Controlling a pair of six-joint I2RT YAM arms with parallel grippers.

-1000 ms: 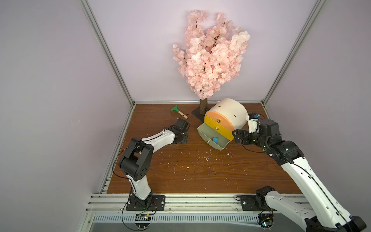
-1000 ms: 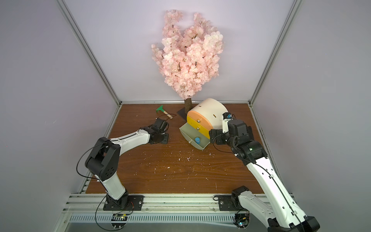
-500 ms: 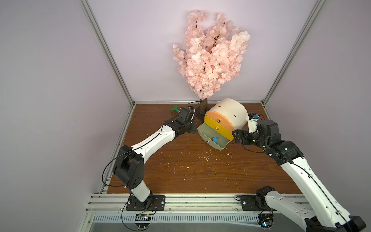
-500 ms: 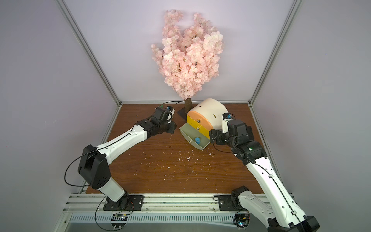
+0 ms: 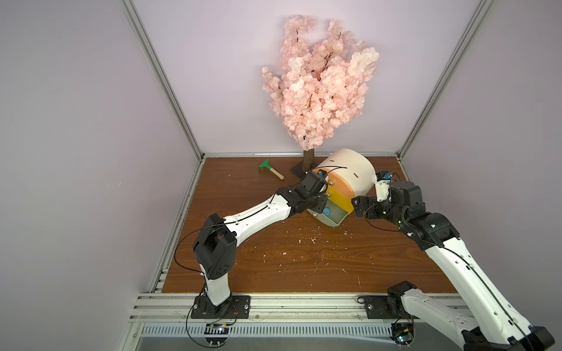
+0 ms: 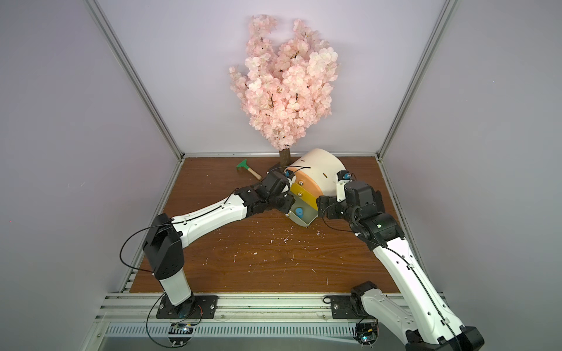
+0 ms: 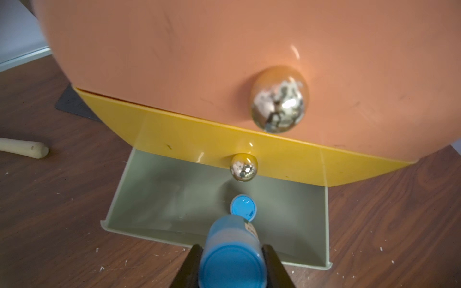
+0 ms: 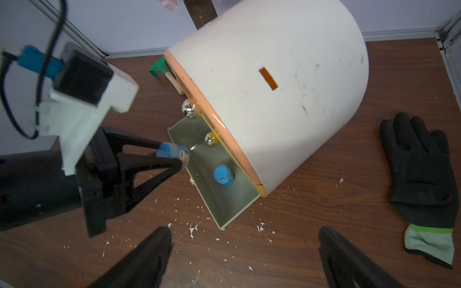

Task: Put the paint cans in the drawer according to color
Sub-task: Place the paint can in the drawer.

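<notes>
**Blue can at lip of open grey drawer**

Blue paint can [image 7: 232,249] clamped on its side in left gripper [image 8: 172,155], jaws narrowed onto it, at front lip of pulled-out grey drawer [image 7: 162,199]. Second blue can [image 7: 243,208] upright inside. Peach front [image 7: 174,49] and yellow front [image 7: 299,162] shut above, on cream cabinet [image 5: 349,170]. Right gripper [image 8: 244,232] spread wide, empty, just beside drawer. Black glove [image 8: 421,174] near cabinet. Green toy tool [image 5: 269,168] and blossom tree [image 5: 319,91] behind. White crumbs [image 5: 304,241] on open table [image 5: 273,273] in front.
</notes>
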